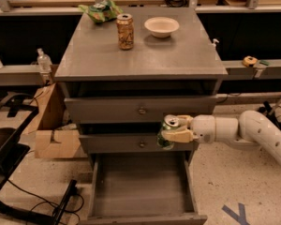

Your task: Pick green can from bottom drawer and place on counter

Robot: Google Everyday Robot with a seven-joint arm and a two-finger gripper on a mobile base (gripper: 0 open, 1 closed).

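Observation:
The green can (166, 133), dark green with a silver top, is held upright in my gripper (175, 129) in front of the middle drawer, above the open bottom drawer (143, 191). The gripper's pale fingers are shut around the can's side, and my white arm reaches in from the right. The bottom drawer is pulled out and its grey inside shows nothing in it. The counter (178, 55) is the grey top of the cabinet, well above the can.
On the counter stand a tan-orange can (125, 31), a white bowl (161, 26) and a green chip bag (101, 10) at the back. A cardboard box (49, 125) and black cables lie left of the cabinet.

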